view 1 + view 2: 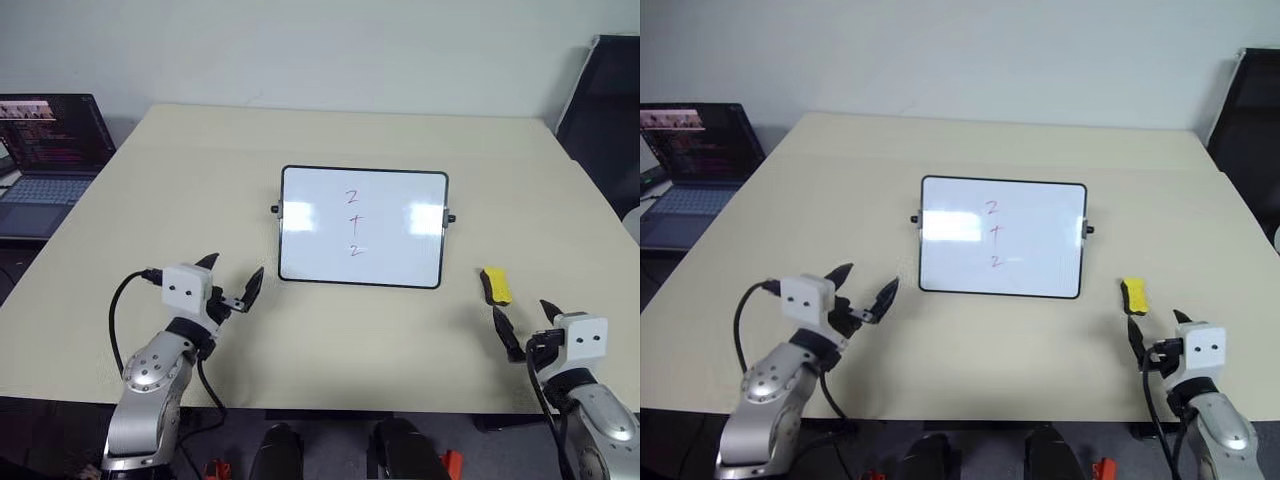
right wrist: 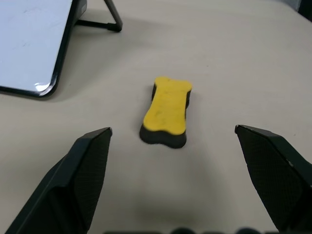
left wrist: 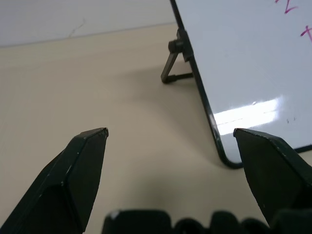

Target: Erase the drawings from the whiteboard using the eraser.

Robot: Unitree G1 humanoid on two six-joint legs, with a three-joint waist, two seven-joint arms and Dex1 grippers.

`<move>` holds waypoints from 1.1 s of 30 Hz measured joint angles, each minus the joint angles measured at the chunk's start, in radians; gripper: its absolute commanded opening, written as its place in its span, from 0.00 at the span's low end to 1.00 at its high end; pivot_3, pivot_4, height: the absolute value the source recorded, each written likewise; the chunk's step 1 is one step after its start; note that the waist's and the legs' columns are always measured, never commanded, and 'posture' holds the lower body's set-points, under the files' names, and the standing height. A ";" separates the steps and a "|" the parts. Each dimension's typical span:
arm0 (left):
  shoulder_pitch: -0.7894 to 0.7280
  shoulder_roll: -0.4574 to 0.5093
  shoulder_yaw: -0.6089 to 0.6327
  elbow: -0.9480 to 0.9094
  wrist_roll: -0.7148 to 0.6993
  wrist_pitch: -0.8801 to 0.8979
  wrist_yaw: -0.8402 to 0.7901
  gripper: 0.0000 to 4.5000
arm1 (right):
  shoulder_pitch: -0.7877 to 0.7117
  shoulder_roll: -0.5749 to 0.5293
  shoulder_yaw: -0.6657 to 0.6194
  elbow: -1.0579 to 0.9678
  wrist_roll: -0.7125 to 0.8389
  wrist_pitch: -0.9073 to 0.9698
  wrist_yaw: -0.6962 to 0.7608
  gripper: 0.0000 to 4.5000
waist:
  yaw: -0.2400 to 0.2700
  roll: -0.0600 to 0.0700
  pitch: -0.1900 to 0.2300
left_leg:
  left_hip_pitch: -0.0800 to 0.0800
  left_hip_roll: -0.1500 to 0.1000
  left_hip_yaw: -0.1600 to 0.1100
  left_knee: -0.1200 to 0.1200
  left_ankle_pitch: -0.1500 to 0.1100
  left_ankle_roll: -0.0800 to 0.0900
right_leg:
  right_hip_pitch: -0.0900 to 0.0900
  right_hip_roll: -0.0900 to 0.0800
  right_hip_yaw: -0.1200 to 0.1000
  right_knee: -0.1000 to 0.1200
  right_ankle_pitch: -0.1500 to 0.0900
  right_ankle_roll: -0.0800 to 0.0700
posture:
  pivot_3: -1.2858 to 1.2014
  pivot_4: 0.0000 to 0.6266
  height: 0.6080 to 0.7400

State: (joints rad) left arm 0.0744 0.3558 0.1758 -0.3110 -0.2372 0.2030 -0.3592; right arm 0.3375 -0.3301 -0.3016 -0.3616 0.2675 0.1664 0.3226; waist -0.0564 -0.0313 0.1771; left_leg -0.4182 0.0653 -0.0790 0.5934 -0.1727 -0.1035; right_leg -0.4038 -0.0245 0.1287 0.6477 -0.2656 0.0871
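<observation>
The whiteboard (image 1: 362, 227) stands propped on the beige table (image 1: 200, 170), mid-table. The drawings (image 1: 352, 222), a faint reddish "2", "+", "2", run down its centre. The eraser (image 1: 495, 285), a small yellow block with a dark underside, lies flat on the table just right of the board's lower right corner. My right gripper (image 1: 523, 322) is open near the table's front edge, a short way in front of the eraser, which the right wrist view centres between the fingers (image 2: 165, 113). My left gripper (image 1: 232, 277) is open and empty, left of the board's lower left corner (image 3: 229, 158).
An open laptop (image 1: 45, 160) sits on a separate surface at the far left. A dark chair (image 1: 605, 110) stands past the table's right edge. The board rests on a thin black stand (image 3: 173, 66) behind it.
</observation>
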 measured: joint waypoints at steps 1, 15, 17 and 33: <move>-0.003 -0.003 -0.007 0.000 -0.001 0.004 -0.002 1.00 | -0.004 0.000 0.000 -0.004 0.000 0.009 -0.002 0.98 | 0.000 0.000 0.000 | 0.000 0.000 0.000 0.001 0.000 0.000 | 0.000 0.000 0.000 0.000 0.000 0.000 | 0.52 0.24 1.00; -0.205 0.128 -0.053 0.045 -0.111 0.016 -0.238 1.00 | -0.173 0.035 0.032 -0.203 0.008 0.267 -0.155 0.98 | 0.002 0.000 -0.001 | 0.000 0.001 -0.001 -0.001 0.000 0.000 | -0.001 0.001 -0.001 0.001 0.000 0.000 | 0.52 0.24 1.00; -0.315 0.228 -0.070 0.051 -0.174 0.039 -0.396 1.00 | -0.234 0.022 0.026 -0.217 0.037 0.356 -0.170 0.98 | 0.007 -0.001 0.000 | -0.001 0.000 -0.001 0.000 0.000 0.000 | -0.001 0.001 0.000 0.000 0.000 0.000 | 0.52 0.24 1.00; -0.820 0.258 -0.269 0.336 -0.266 0.110 -0.929 1.00 | -0.413 -0.038 -0.060 -0.206 0.107 0.831 -0.276 0.98 | -0.002 0.001 0.000 | -0.005 0.000 -0.003 -0.001 0.000 0.001 | -0.002 0.002 -0.001 0.001 -0.001 0.002 | 0.52 0.24 1.00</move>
State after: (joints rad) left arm -0.7461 0.6135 -0.0933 0.0247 -0.5030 0.3129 -1.2878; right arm -0.0760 -0.3683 -0.3614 -0.5673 0.3744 0.9972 0.0464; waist -0.0586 -0.0307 0.1767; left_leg -0.4229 0.0654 -0.0820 0.5929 -0.1724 -0.1027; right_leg -0.4054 -0.0223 0.1274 0.6490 -0.2662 0.0890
